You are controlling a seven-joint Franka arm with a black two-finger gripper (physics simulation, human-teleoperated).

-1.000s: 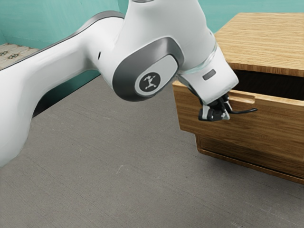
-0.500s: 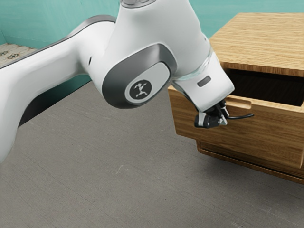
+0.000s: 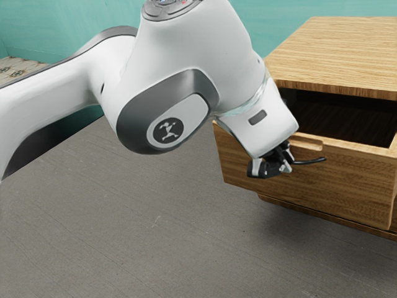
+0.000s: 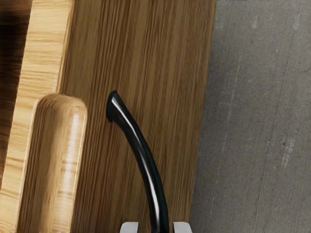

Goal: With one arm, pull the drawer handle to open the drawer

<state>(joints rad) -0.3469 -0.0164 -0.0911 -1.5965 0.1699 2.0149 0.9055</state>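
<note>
Exterior view: gripper (image 3: 273, 166) clamped on the drawer handle (image 3: 305, 161), whose long axis runs from the gripper toward 3 o'clock. Drawer (image 3: 322, 186) stands partly out of the cabinet (image 3: 335, 49), above the table (image 3: 124, 236). Judged pull direction: about 8 o'clock. Count: one drawer, one drawer handle, one arm.

Wrist view: drawer handle (image 4: 138, 145) arcs off the drawer front, its near end between the pads (image 4: 129, 226).

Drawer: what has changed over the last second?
The drawer has slid further out, toward the exterior view's left, pulled by the hand closed on its black handle; the arm drew back with it. The cabinet stayed put, and the grip held.
</note>
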